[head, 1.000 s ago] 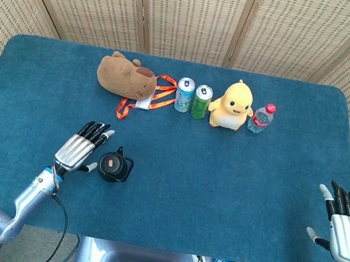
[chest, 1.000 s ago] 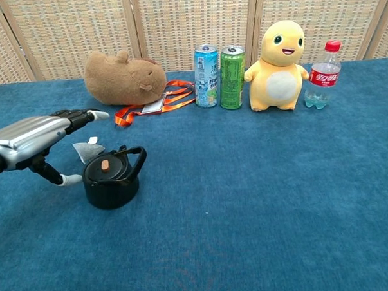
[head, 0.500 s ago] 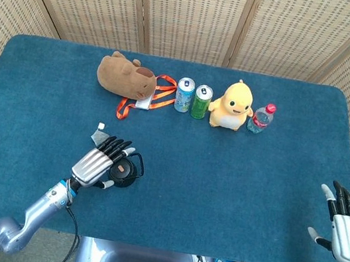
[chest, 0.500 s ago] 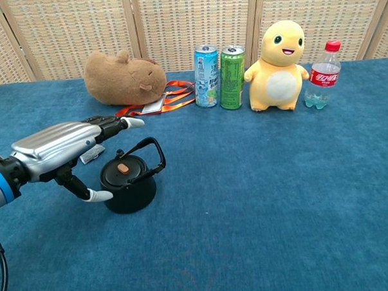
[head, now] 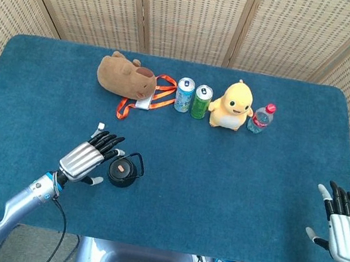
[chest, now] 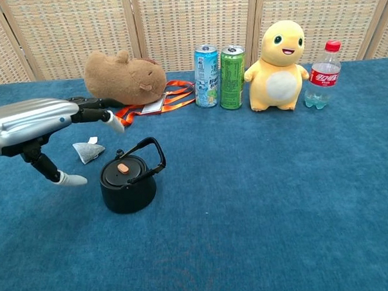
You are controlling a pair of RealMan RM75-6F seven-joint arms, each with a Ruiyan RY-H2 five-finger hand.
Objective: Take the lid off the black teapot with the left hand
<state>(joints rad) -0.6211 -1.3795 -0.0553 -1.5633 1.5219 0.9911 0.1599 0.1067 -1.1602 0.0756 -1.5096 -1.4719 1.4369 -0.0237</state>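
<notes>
Black teapot (chest: 127, 184) front-left on desk (chest: 280, 200), lid (chest: 123, 168) still on. Left hand (head: 85, 160) has backed off vs 0.5 s ago, now beside pot, fingers spread, empty. Right hand (head: 344, 230) spread, idle at desk edge.

Landmark: black teapot (chest: 127, 184). Its handle (chest: 148, 162) is tilted off to the right of the lid and leaves it open from above. The left hand (chest: 35, 123), fingers spread, hovers just left of the teapot. A tea bag (chest: 88, 151) lies behind-left, near the pot. Bare blue table (chest: 267, 200) extends right and in front of the teapot. The plush capybara (chest: 123, 78) and cans (chest: 218, 68) stand well behind.
</notes>
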